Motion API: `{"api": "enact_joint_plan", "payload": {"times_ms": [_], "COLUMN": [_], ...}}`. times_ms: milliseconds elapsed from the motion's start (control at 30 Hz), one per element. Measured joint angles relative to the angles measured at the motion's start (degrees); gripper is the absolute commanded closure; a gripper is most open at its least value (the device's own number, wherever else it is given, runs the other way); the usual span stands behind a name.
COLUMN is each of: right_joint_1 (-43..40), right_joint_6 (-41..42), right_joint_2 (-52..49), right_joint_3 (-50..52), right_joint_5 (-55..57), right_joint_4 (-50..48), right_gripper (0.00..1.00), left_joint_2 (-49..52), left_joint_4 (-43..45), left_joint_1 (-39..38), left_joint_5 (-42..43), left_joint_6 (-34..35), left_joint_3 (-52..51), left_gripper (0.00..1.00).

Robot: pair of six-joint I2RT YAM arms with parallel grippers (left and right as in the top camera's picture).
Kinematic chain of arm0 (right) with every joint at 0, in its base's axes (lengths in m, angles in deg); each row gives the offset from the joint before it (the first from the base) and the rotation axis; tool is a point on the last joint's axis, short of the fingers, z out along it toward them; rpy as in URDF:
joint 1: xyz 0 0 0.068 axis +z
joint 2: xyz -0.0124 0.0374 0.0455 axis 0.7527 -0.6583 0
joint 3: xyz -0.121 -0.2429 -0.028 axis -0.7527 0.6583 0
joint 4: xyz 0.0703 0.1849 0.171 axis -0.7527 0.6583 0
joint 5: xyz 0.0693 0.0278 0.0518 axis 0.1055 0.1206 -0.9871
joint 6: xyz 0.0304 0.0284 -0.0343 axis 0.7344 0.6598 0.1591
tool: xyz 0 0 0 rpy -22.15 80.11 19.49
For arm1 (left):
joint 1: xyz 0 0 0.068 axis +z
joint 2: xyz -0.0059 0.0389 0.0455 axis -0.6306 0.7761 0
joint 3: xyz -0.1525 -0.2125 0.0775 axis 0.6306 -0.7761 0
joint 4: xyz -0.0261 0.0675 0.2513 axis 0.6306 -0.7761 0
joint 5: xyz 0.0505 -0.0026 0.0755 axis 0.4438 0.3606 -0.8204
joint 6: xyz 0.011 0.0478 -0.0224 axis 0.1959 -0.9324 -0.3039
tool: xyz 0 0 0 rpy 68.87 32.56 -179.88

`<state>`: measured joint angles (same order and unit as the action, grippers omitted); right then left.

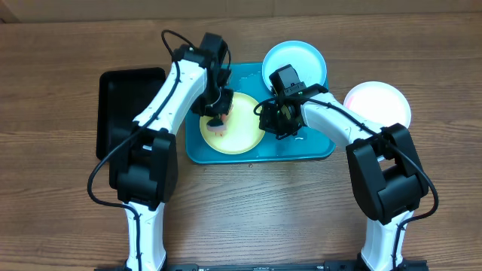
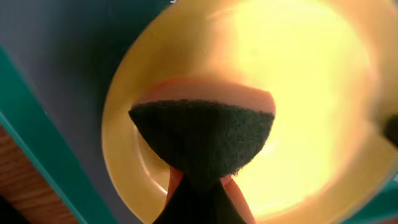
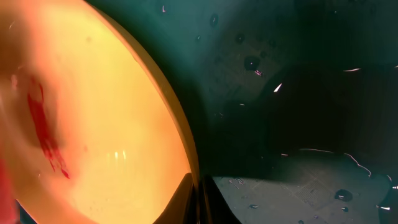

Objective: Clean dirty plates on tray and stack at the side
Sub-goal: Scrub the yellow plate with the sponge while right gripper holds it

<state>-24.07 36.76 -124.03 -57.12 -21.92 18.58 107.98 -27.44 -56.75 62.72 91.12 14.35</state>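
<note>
**Both arms on the yellow plate [image 1: 241, 139]**

It lies at frame centre in the tray [image 1: 309, 147]. The left gripper [image 1: 217, 117] is clamped on a sponge [image 2: 202, 137] touching the plate. The right gripper [image 1: 273, 119] is closed on its right rim. A red smear [image 3: 43, 130] shows. The blue plate [image 1: 301, 60] is upper right, the white plate [image 1: 380, 105] far right.

Black tray [image 1: 128, 102] on wooden table [image 1: 60, 211], orange sponge [image 2: 205, 137] with dark scouring face

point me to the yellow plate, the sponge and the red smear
yellow plate [image 1: 242, 135], overhead view, bare lower right of its face
sponge [image 2: 202, 140], left wrist view, middle of its dark scrubbing face
red smear [image 3: 45, 132], right wrist view, middle of the streak
</note>
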Motion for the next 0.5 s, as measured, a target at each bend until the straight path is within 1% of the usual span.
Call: {"api": "enact_joint_plan", "payload": {"times_ms": [167, 233, 400, 500], "right_joint_1": [0.0, 0.0, 0.0, 0.0], "right_joint_6": [0.0, 0.0, 0.0, 0.0], "right_joint_2": [0.0, -0.1, -0.1, -0.1], "right_joint_3": [0.0, 0.0, 0.0, 0.0], "right_joint_5": [-0.1, -0.1, -0.1, -0.1], "right_joint_4": [-0.1, -0.1, -0.1, 0.0], "right_gripper": [0.96, 0.96, 0.96, 0.96], "left_joint_2": [0.0, -0.3, -1.5, -1.6], "left_joint_4": [10.5, 13.0, 15.4, 14.8], "left_joint_1": [0.0, 0.0, 0.0, 0.2], "left_joint_5": [-2.9, -3.2, -2.9, 0.1], "left_joint_6": [0.5, 1.0, 1.5, -0.5], "left_joint_3": [-7.2, -8.8, -11.3, -11.5], "left_gripper": [0.96, 0.96, 0.96, 0.96]}}
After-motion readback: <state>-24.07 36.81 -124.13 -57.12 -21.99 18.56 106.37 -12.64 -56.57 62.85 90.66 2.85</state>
